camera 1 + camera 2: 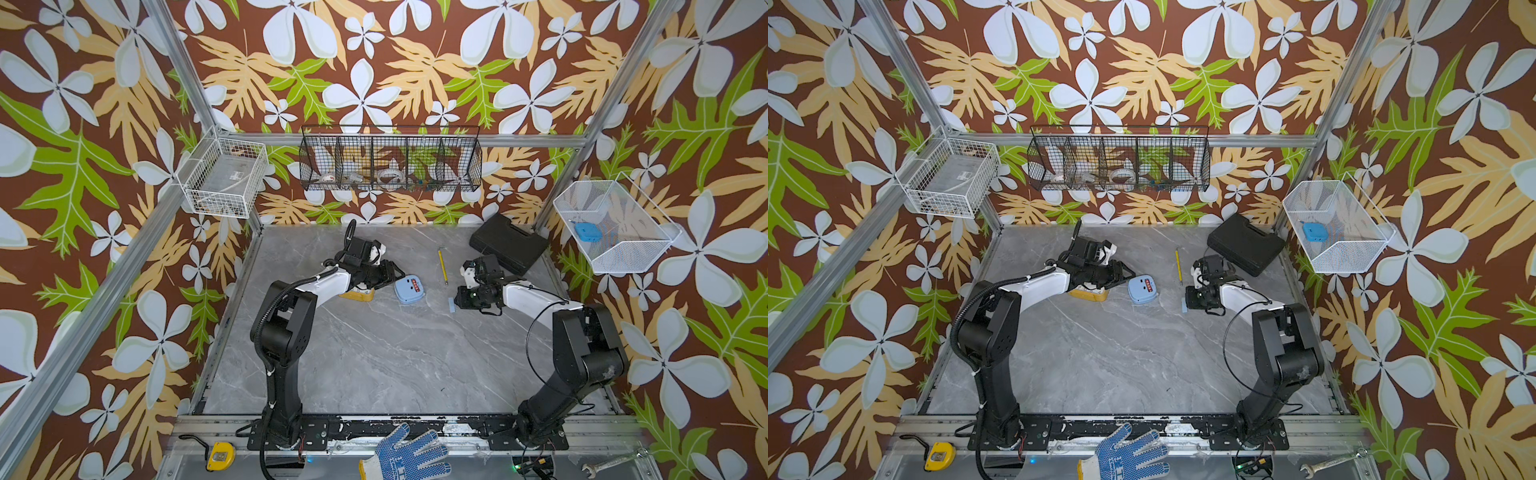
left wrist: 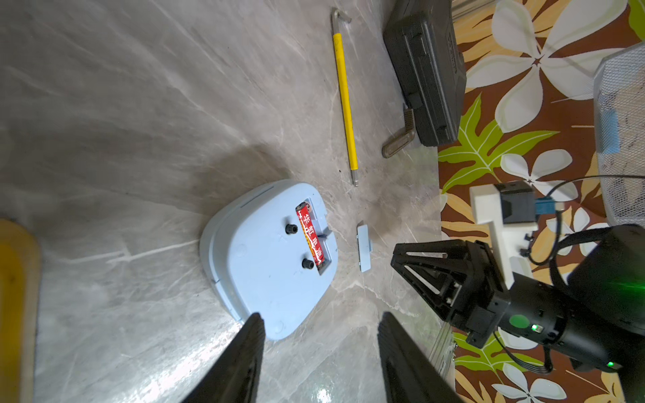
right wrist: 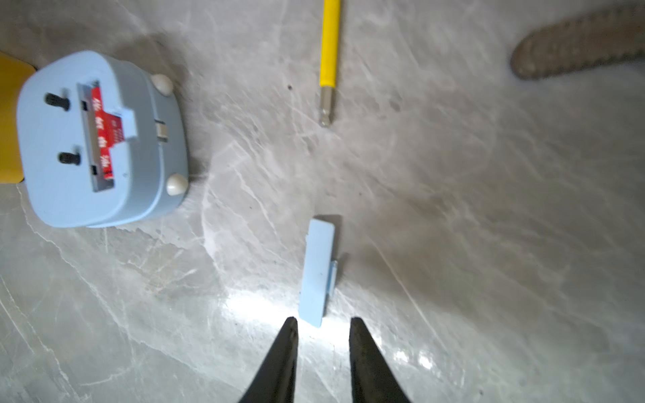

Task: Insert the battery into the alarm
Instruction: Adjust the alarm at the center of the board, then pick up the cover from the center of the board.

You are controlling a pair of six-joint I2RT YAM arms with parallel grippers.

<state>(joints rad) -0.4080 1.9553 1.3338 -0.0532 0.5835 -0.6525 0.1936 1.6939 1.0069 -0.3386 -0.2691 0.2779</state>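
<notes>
Top views both show a grey, marble-patterned worktop (image 1: 374, 353). A black plastic tool case (image 1: 509, 243) lies closed in its far right corner.

The left gripper (image 2: 320, 315) reaches in from the left edge. Its jaws stand wide apart and clamp nothing, and in the left wrist view one fingertip (image 2: 256, 319) sits at the rim of the alarm. The right gripper (image 3: 323, 319) comes in from the right edge. Its jaws are apart by a narrow gap and nothing is clamped between them.

A light blue, rounded plastic alarm (image 1: 410, 289) lies back side up in the far half of the worktop, about midway between the left and right edges, and its battery compartment is uncovered. A flat yellow object (image 1: 357, 295) sits just beside it toward the left edge, partly under the left arm.

A long thin tool with a yellow handle (image 1: 442, 266) lies between the alarm and the case and points at the far edge.

A small light blue rectangular battery cover (image 3: 317, 268) lies flat on the worktop, apart from the alarm on its right-edge side. Its near end is right at the right gripper's fingertips.

The red cylindrical battery (image 2: 310, 237) lies lengthwise inside the alarm's open compartment.
</notes>
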